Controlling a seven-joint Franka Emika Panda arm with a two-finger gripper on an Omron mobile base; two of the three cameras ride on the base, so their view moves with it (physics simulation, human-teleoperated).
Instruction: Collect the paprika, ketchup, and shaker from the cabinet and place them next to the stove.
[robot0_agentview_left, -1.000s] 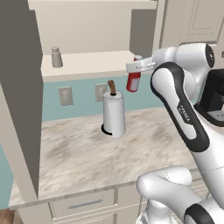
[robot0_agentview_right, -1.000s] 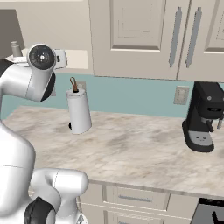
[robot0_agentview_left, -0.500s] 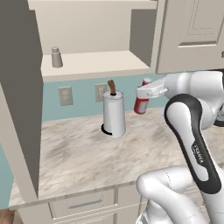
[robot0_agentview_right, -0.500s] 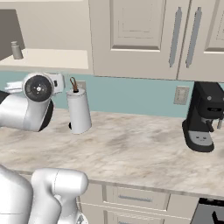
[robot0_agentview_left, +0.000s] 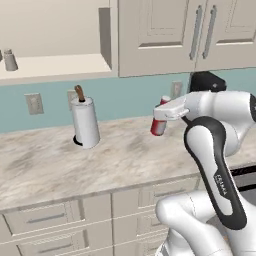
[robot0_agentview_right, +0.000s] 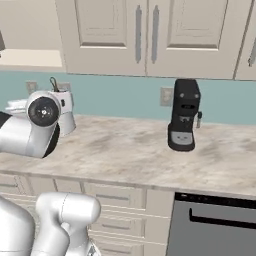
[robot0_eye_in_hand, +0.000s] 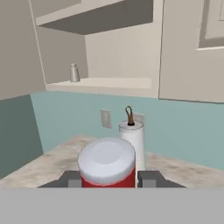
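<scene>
end effector (robot0_agentview_left: 161, 121) clenched on ketchup (robot0_agentview_left: 159, 125), now carried out of cabinet (robot0_agentview_left: 55, 55), above surface (robot0_agentview_left: 115, 155). base has driven right toward stove side. shaker (robot0_agentview_left: 10, 60) left on shelf.

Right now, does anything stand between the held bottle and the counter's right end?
Yes: the black coffee machine stands by the wall, right of the ketchup in the gripper. The counter's front strip looks open.
</scene>
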